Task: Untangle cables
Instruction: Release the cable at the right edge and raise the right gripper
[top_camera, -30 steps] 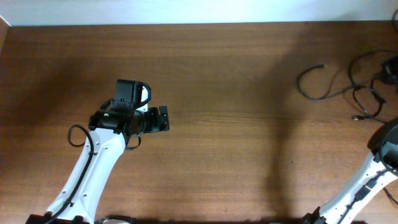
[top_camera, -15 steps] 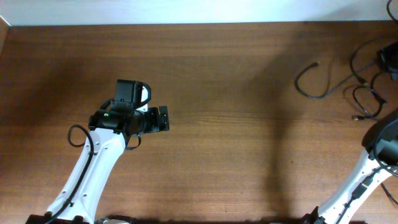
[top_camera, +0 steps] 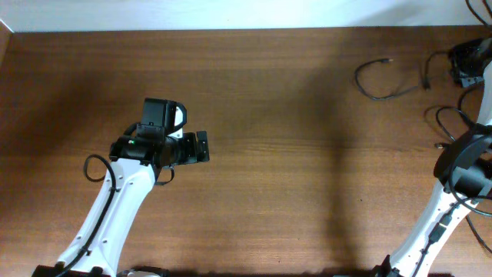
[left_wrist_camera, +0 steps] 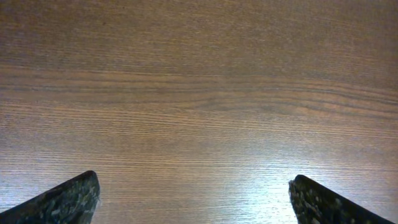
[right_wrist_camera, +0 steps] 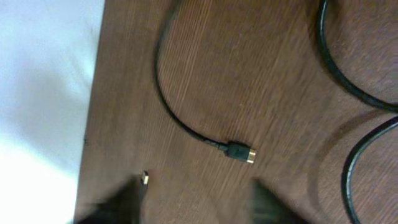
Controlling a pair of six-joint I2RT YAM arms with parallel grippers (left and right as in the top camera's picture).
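We found the cables at the far right end of the tabletop, close to its back edge. One thin black cord curled in an open loop on bare wood, and its small plug pointed to the right. A second cord lay nearer the right arm, and we could not tell whether the two touched.

The right arm reached up along the right edge, with its jaws over that far corner. In the right wrist view its fingertips were dark and blurred, but they stood apart with bare wood between them, holding nothing. Just ahead of them lay a gold-tipped plug, its cord sweeping away in a curve. A small gold tip sat just beside one fingertip, and more black loops crossed the right side of that view.

The left arm hung over the left half of the tabletop, well apart from the cables. Its jaws were spread wide, one fingertip in each lower corner of its view, with only wood grain between them.
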